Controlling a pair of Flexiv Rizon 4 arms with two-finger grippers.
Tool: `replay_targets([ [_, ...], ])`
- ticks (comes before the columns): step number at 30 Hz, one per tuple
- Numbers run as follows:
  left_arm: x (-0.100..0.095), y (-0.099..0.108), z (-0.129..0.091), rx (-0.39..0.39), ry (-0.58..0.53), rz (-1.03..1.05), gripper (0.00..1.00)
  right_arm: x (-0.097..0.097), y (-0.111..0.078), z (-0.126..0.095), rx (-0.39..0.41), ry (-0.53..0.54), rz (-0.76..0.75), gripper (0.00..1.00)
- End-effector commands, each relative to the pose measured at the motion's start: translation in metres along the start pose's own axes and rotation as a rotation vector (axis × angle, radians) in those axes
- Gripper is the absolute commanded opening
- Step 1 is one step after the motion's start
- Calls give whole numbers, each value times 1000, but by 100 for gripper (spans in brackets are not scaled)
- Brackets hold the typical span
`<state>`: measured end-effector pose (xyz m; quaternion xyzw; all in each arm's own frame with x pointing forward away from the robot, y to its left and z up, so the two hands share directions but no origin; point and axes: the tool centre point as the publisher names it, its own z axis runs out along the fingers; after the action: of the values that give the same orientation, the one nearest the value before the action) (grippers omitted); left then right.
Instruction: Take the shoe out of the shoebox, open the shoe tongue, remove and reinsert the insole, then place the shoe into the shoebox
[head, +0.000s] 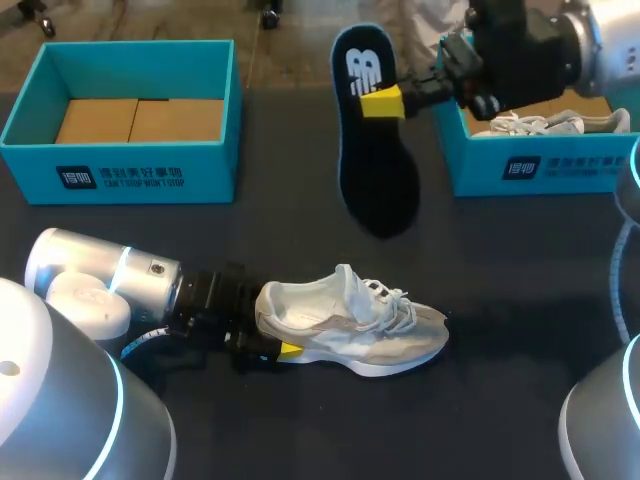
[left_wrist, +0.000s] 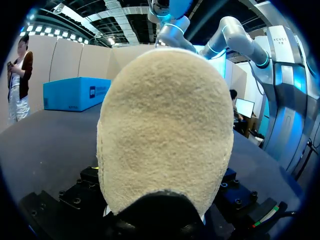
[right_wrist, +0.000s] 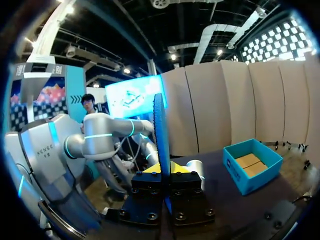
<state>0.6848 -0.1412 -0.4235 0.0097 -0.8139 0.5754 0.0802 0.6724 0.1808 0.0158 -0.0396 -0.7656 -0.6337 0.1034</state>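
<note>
A white and beige shoe (head: 350, 325) lies on its sole on the dark table, toe pointing right. My left gripper (head: 276, 326) straddles its heel with the jaws wide; the near yellow fingertip (head: 290, 350) presses against the sole's side, and the far one is hidden. In the left wrist view the fuzzy heel (left_wrist: 165, 130) fills the space ahead of the gripper. My right gripper (head: 382, 102) is shut on a dark insole (head: 375, 150) with a blue edge, held up in the air behind the shoe. The right wrist view shows the insole (right_wrist: 159, 135) edge-on between the fingers.
An open teal shoebox (head: 130, 175) with cardboard inside stands at the back left, also seen as the box (right_wrist: 252, 167) in the right wrist view. A second teal box (head: 540, 170) at the back right holds another white shoe (head: 555, 123).
</note>
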Motion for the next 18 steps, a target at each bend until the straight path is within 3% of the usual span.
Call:
replay_targets([
  [1,-2,2,2,-1,0,-1,0,18,-2,-14,-58,-17,-1,0],
  [11,-2,2,2,-1,0,-1,0,30,16,-30,-84,-3,93,0],
  [18,-2,2,2,-1,0,-1,0,31,17,-34,-93,-2,113,0],
])
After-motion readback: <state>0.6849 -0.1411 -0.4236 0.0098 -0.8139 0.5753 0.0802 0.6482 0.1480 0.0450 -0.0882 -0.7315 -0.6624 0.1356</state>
